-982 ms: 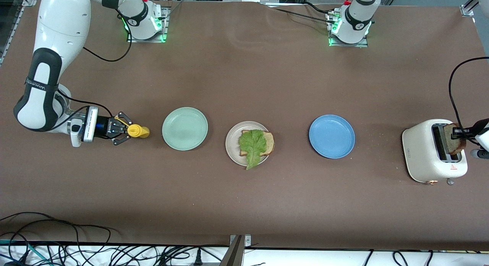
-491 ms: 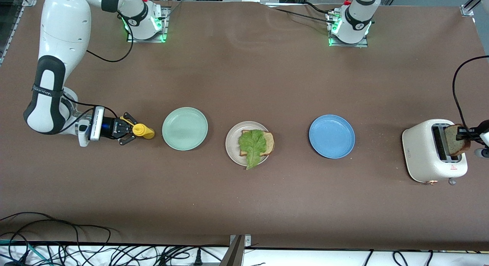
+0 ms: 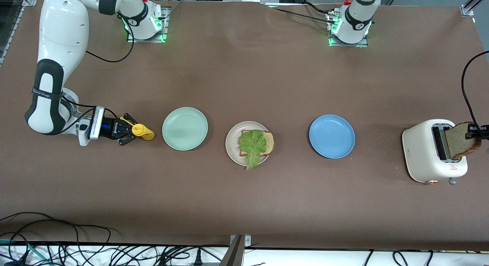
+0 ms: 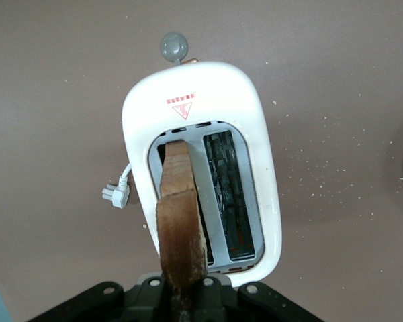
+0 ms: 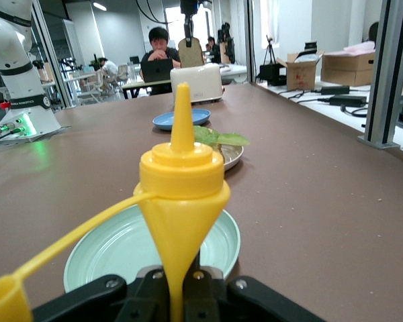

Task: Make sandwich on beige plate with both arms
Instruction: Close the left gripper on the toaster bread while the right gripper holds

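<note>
On the beige plate (image 3: 231,144) in the middle of the table lies one brown bread slice (image 3: 269,143) with a green lettuce leaf (image 3: 252,144) on top. My left gripper (image 3: 475,135) is shut on a second bread slice (image 3: 461,140), held on edge over the white toaster (image 3: 424,153). The left wrist view shows that slice (image 4: 180,231) clamped in my left gripper (image 4: 185,295), above one toaster (image 4: 195,84) slot. My right gripper (image 3: 129,129) is shut on a yellow squeeze bottle (image 3: 143,132) beside the mint-green plate (image 3: 185,128). In the right wrist view the bottle (image 5: 183,181) points nozzle up in the right gripper (image 5: 184,287).
A blue plate (image 3: 331,136) lies between the beige plate and the toaster. The mint-green plate (image 5: 114,251) is bare. A black cable (image 3: 463,86) loops up at the left arm's end of the table. Cables hang along the table's front edge.
My left gripper has lifted the bread slice up out of the toaster slot. My right gripper still holds the yellow bottle beside the mint-green plate.
</note>
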Controlling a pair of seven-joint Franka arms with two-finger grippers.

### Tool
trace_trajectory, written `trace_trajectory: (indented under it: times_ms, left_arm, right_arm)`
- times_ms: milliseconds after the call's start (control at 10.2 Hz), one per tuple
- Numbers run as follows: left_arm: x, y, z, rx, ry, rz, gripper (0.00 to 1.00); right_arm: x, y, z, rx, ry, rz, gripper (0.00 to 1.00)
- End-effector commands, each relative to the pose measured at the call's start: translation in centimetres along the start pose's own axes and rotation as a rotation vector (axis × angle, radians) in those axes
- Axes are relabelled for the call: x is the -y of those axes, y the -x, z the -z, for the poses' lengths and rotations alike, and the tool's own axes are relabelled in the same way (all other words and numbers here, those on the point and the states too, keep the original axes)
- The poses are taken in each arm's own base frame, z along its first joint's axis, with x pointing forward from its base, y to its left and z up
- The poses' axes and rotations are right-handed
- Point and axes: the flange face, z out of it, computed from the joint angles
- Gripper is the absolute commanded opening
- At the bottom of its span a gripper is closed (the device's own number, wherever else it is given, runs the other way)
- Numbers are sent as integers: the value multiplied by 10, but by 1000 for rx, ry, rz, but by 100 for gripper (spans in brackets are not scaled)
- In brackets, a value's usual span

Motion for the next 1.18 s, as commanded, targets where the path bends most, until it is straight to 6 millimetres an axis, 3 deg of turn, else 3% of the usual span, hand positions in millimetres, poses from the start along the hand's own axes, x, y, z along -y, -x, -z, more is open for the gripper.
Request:
trace_trajectory:
  times_ms: [0,98,196,295,589,786,884,1081]
  left_arm:
    - [-6,4,22,-15,-3,-31,0]
    - [-6,5,37,-30,-11,-30,0]
    - [-8,5,52,-31,-10,-32,0]
    - [-9,6,62,-34,-12,-33,0]
    - [-11,5,73,-42,-14,-73,0]
    - [-26,0,76,-33,-1,-114,0]
    - [-32,-2,76,-31,8,-129,0]
    - [-66,-12,74,15,44,-185,0]
  right_arm:
    - [3,18,1,-100,6,21,0]
    - [5,23,-1,-101,2,15,0]
    - [4,23,-1,-102,4,16,56]
    - [5,23,2,-118,6,8,100]
    - [3,27,9,-113,2,-5,100]
    - [-1,27,16,-96,7,3,100]
    - [1,36,21,-77,2,-13,100]
    - [-1,55,38,-43,17,-32,100]
